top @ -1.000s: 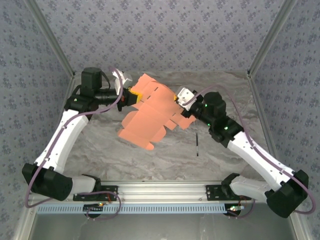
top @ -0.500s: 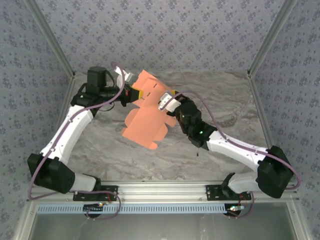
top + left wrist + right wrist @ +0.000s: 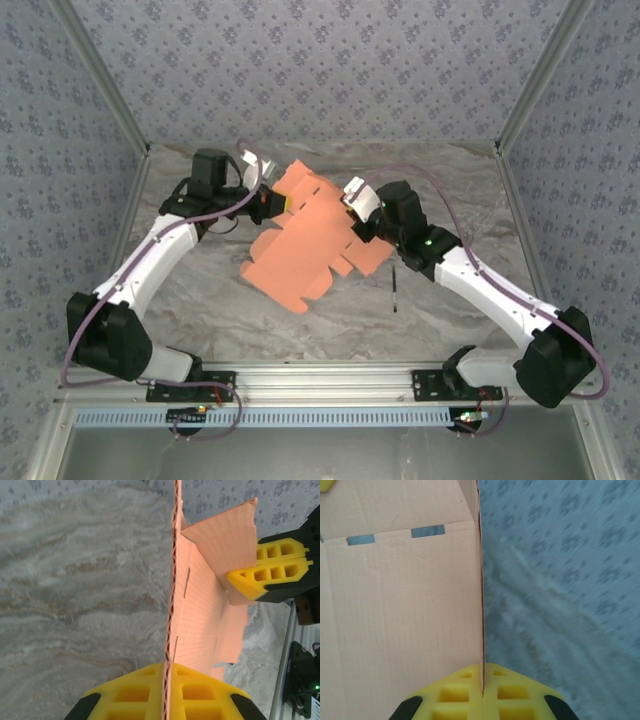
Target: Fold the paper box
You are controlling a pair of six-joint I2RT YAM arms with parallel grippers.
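While the grey marbled table top (image 3: pixel 200 290) lies unchanged, the paper box (image 3: pixel 305 245) — a salmon-orange die-cut card sheet with tabs and slots — has shifted. Half a second ago it looked narrower from above, drawn in on its right side as the right arm swung inward. Now it spreads wide again over the middle of the table, its right-hand flaps back in sight and its near corner pointing toward the arm bases. We cannot tell whether that corner touches the table.

The sheet is held between the two arms by opposite sides of its far half. The left gripper (image 3: pixel 272 203) has crept a little toward the centre over the last second. In its wrist view the yellow fingers (image 3: pixel 195 692) close on the card's edge, which runs straight up between them. The right gripper (image 3: pixel 362 215) has drawn back out to the right. In its own view it pinches the card edge the same way, jaws narrow with only the sheet between them.

Seen from the left wrist, one panel beside the right fingers stands bent up from the rest. We judge that a first crease is being worked and no wall is locked yet — the folding is at an early stage.

A thin dark pen-like stick (image 3: pixel 395 288) lies on the table just right of the sheet, where it lay a second ago.
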